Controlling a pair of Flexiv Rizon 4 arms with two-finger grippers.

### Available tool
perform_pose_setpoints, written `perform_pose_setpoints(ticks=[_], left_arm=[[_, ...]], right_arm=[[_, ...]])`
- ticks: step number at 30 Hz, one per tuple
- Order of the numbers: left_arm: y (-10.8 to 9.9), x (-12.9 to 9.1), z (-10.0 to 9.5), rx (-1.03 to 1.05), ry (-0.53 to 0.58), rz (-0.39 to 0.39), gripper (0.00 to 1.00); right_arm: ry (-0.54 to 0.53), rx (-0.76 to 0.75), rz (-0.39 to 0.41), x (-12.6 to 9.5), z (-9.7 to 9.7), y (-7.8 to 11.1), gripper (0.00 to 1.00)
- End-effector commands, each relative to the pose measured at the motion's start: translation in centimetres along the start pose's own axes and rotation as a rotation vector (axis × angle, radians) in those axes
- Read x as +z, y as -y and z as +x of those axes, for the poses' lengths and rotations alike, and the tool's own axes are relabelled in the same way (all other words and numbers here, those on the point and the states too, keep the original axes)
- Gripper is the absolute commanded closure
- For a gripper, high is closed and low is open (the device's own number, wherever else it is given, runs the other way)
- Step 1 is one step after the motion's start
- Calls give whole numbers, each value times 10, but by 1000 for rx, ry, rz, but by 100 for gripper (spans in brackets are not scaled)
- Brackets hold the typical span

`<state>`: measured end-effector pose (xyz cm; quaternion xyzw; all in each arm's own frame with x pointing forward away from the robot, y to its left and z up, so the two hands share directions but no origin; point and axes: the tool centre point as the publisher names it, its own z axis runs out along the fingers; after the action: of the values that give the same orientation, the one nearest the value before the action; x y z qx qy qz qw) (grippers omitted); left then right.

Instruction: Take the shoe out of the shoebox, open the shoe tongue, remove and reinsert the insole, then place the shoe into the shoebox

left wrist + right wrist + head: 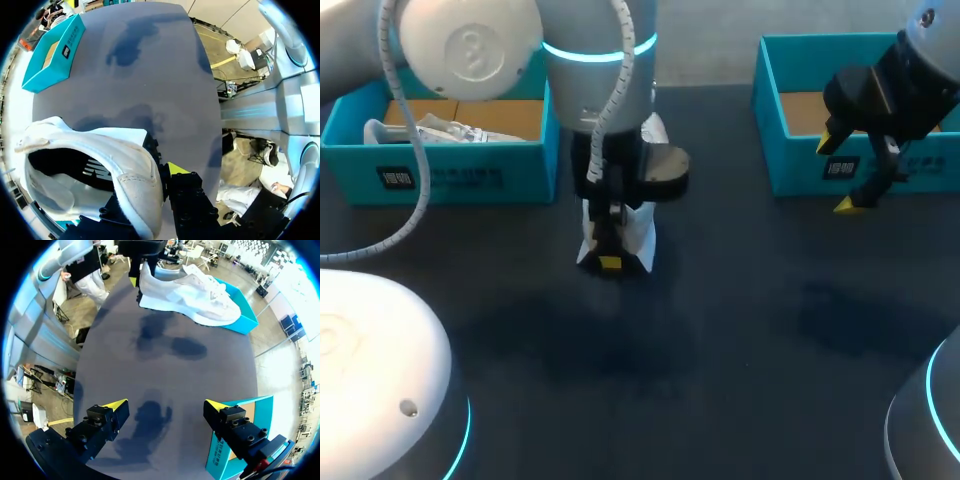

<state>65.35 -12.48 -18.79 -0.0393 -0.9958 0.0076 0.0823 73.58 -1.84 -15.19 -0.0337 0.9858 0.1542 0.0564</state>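
My left pincer (610, 258) is clamped on the heel of the white shoe (190, 294), the heel wall pinched between its fingers. The shoe hangs above the counter (720, 330), sole down and roughly level, with its shadow on the dark top below it. It is out of both boxes and between them, nearer the left box (470, 178), with its toe toward the far side.

My right pincer (165, 403) is spread wide with nothing between the yellow tips. It hovers over the counter just in front of the right box (798, 168), whose teal wall is close beside one finger in the right wrist view.

Each box carries a dark label with pale print on its front wall, one on the left box (395, 178) and one on the right (840, 167); I cannot read either. There is a pale mark inside the shoe, seen from my left wrist, which I cannot read either.

The left box holds another white shoe over a brown floor. Both boxes stand along the counter's far edge, well apart. A broad stretch of dark counter runs between them and on toward me, from the shoe across to my right pincer.
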Motion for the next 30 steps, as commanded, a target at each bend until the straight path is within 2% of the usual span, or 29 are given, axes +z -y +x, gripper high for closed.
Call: perform_pose_setpoints(ticks=[1, 7, 15, 26, 30], left_arm=[[-30, -3, -6, -17, -5, 39, 100], [-63, -7, -16, -24, -17, 40, 100], [-102, -12, -32, -12, -12, -46, 100], [-159, -23, -63, 53, -6, -52, 100], [-184, -25, -77, 24, 8, -80, 100]], right_arm=[[-5, 1, 4, 1, -3, -1, 0], [-5, 1, 4, 1, -3, -1, 0], [-5, 1, 4, 1, -3, -1, 0], [-5, 1, 4, 1, -3, -1, 0], [-5, 1, 4, 1, -3, -1, 0]])
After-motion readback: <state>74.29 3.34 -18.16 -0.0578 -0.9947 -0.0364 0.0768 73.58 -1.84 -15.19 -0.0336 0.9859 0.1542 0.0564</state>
